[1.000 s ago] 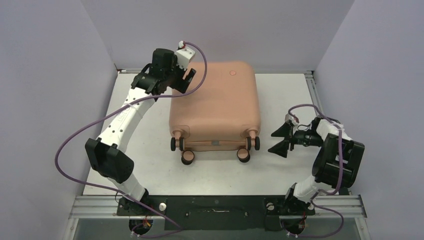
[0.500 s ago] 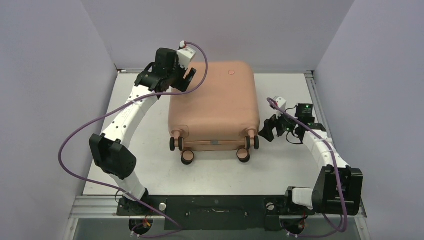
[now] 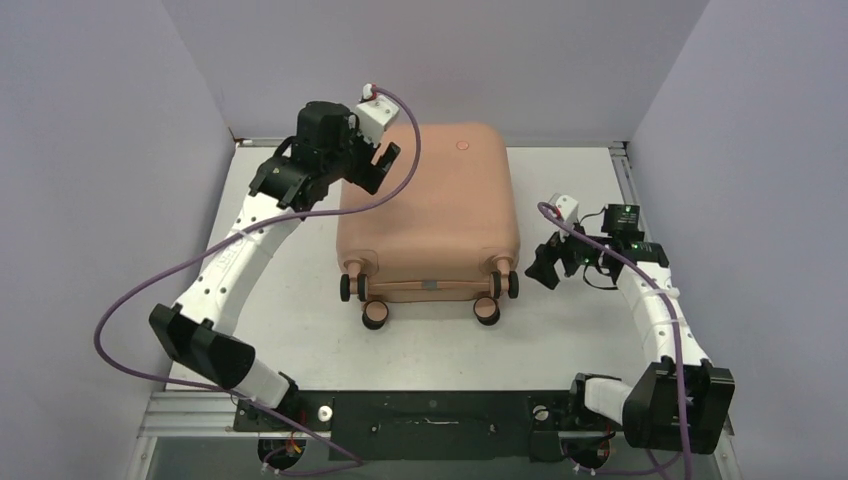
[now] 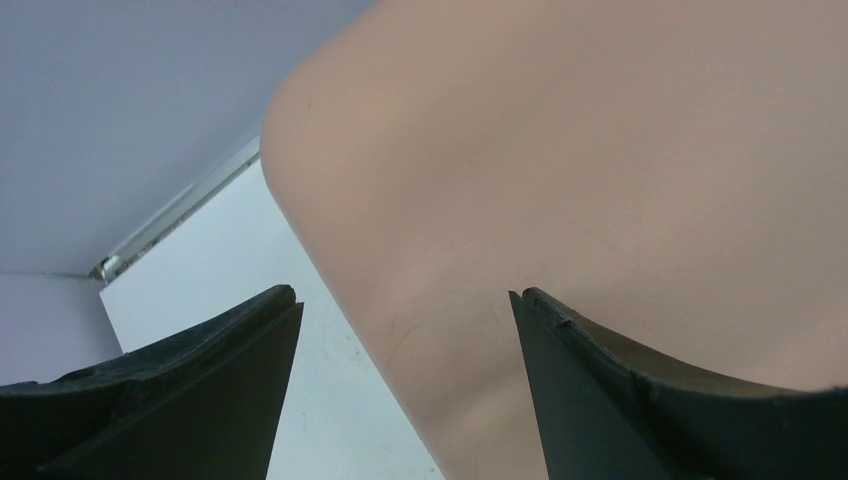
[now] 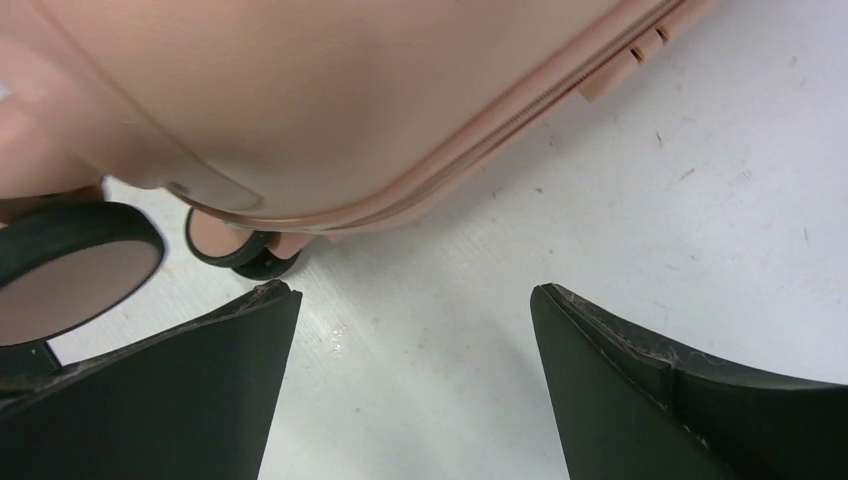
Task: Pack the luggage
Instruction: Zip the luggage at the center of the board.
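The salmon-pink luggage (image 3: 430, 205) lies flat and closed in the middle of the table, its wheels (image 3: 375, 314) toward me. My left gripper (image 3: 382, 160) is open and empty, over the luggage's far-left corner; its wrist view shows the pink shell (image 4: 600, 150) between and beyond the jaws. My right gripper (image 3: 543, 268) is open and empty, low beside the luggage's near-right corner. The right wrist view shows the shell's zipper seam (image 5: 520, 120) and a caster wheel (image 5: 75, 270) just ahead of the jaws.
The white table (image 3: 580, 330) is boxed in by grey walls at left, right and back. A metal rail (image 3: 620, 160) runs along the table's far and right edges. Purple cables loop off both arms.
My left gripper has risen slightly over the luggage corner and its arm has stretched out. My right arm has extended, bringing its gripper close to the luggage's near-right wheel.
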`<state>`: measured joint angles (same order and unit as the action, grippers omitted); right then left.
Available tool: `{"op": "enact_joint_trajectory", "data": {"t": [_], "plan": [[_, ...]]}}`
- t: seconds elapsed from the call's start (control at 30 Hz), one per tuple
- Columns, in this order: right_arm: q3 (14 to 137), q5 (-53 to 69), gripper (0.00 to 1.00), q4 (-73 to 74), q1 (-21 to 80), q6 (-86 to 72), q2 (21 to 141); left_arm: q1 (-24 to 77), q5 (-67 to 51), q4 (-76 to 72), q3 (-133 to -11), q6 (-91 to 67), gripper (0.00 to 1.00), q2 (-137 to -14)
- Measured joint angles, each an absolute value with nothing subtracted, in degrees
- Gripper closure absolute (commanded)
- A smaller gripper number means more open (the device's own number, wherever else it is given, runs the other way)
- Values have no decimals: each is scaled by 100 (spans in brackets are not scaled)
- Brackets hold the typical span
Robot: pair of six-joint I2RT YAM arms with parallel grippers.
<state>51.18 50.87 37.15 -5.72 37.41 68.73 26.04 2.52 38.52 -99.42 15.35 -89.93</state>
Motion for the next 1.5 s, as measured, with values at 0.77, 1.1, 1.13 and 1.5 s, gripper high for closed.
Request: {"op": "enact_joint_trajectory", "data": {"t": [0.77,1.1,1.13,1.5], "plan": [[5109,4565,10,2679,121,1861,7419,4733,-827,5050,-8652,3131,33,-8241],[5100,5109,10,2720,-1111,3044,7389,5166,711,3498,-8055,2797,33,-8510],[5054,5238,10,2836,-1286,3406,7378,5196,788,3422,-8034,2746,33,-8514],[3411,5957,10,2331,-738,4681,7050,5363,1367,2792,-8792,2126,33,-9535]]}}
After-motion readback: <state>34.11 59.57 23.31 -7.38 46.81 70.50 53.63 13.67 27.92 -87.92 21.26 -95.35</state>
